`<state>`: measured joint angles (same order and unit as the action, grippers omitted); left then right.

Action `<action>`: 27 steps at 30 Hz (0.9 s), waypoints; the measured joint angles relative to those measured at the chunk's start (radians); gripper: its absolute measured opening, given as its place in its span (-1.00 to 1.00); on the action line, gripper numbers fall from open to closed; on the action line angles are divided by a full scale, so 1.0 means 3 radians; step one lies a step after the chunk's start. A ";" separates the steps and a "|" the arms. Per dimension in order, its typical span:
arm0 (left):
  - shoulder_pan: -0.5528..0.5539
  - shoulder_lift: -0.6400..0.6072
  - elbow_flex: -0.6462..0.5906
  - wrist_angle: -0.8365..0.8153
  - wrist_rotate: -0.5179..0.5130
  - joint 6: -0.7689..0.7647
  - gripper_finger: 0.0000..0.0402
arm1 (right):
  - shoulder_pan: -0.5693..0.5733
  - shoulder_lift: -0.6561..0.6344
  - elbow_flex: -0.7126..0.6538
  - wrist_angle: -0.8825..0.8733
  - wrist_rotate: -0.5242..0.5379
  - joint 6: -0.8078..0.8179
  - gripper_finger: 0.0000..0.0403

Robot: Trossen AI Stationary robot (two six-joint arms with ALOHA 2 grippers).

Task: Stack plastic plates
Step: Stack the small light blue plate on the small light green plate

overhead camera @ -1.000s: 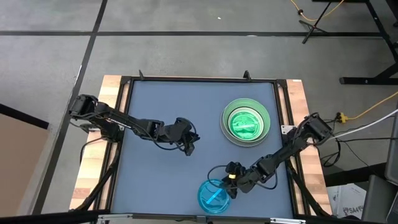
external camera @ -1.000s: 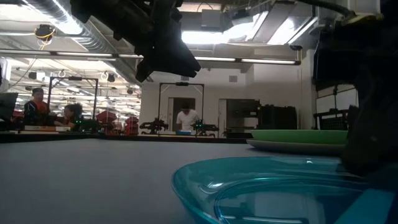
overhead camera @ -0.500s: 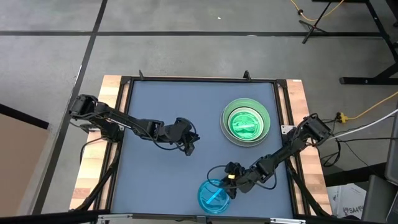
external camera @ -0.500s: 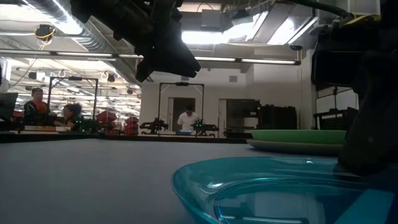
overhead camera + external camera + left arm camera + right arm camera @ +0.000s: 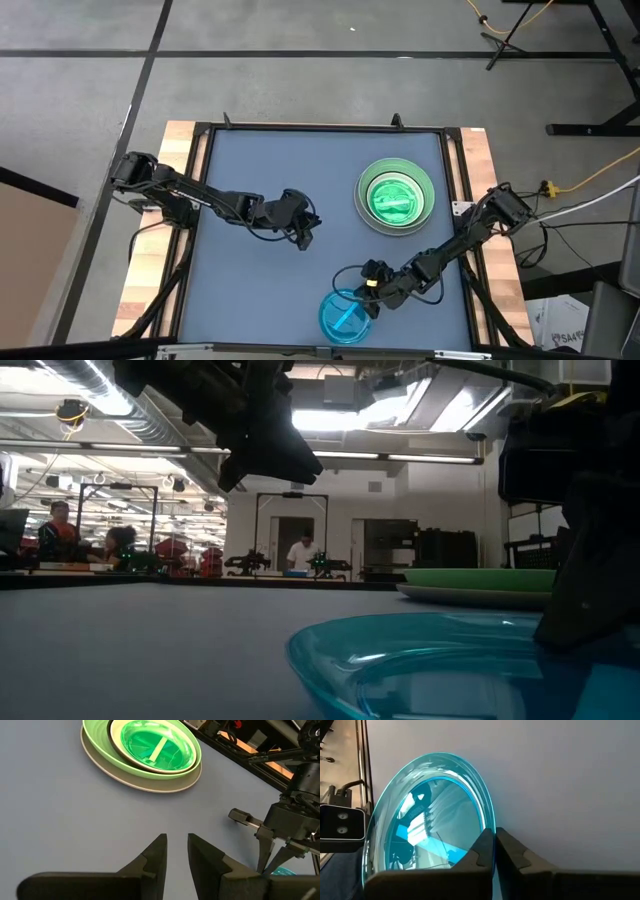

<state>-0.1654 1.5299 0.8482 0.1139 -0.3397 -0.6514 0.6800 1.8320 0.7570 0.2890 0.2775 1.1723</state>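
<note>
- Blue plate (image 5: 344,317) is found at the near edge of the tabletop (image 5: 260,180), well apart from the stack (image 5: 396,196) toward the far right.
- Its rim is pinched by the right pincer (image 5: 493,851), whose fingers are nearly closed with the thin edge between them, on the side of the plate nearest the stack.
- From its clear, glossy look, the plate is judged light, stiff and slippery; a thin rim gives little surface to hold, so a slip or a swing under a one-sided hold is to be expected.
- A deeper bite over the rim, with one finger under the plate and one inside it, is judged the safer hold; a level carry is advised.
- The stack is seen as a grey plate (image 5: 100,760) at the bottom, a light green one (image 5: 97,734) on it, and a translucent green one (image 5: 157,750) nested on top.
- The left pincer (image 5: 176,851) hangs above mid-tabletop, narrowly parted and holding nothing.
</note>
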 joint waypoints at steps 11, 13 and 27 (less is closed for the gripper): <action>0.0001 0.0000 0.0000 0.0000 0.0000 0.0000 -0.65 | 0.0000 -0.0008 0.0000 0.0004 -0.0001 0.0001 -0.99; 0.0000 0.0000 0.0000 0.0000 -0.0001 0.0000 -0.65 | 0.0000 -0.0011 -0.0001 0.0009 -0.0004 0.0002 -0.99; 0.0000 0.0000 0.0000 0.0000 -0.0044 0.0000 -0.65 | -0.0009 -0.0274 -0.0005 -0.0130 -0.0029 0.0002 -1.00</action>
<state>-0.1654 1.5299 0.8482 0.1139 -0.3528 -0.6512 0.6772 1.7500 0.7555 0.2499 0.2689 1.1728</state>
